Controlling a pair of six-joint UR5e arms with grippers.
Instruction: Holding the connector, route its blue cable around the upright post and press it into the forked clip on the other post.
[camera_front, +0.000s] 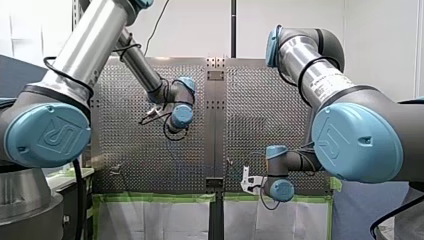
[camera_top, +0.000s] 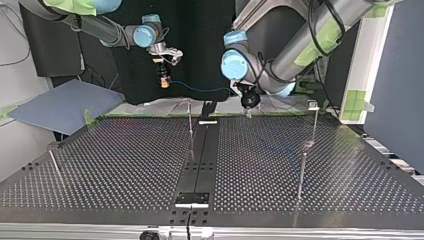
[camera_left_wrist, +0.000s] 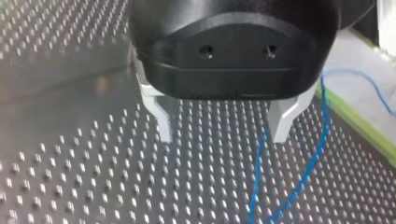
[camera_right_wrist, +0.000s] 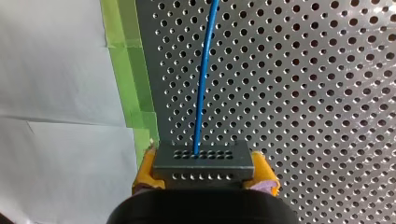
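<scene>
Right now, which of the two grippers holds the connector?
My right gripper: its yellow pads clamp the grey connector, with the blue cable running out of it. My left gripper is open and empty.

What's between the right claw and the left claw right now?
In the top view, only the blue cable spans from the connector in my right claw toward my left claw.

The left arm (camera_front: 142, 67) stretches forward and the left tool (camera_left_wrist: 223, 139) points down, metal fingers (camera_left_wrist: 164, 122) wide apart. The right arm (camera_front: 320, 80) sits higher; the right tool (camera_right_wrist: 205, 182) presses its yellow pads (camera_right_wrist: 144, 175) on the connector (camera_right_wrist: 204, 161).
</scene>
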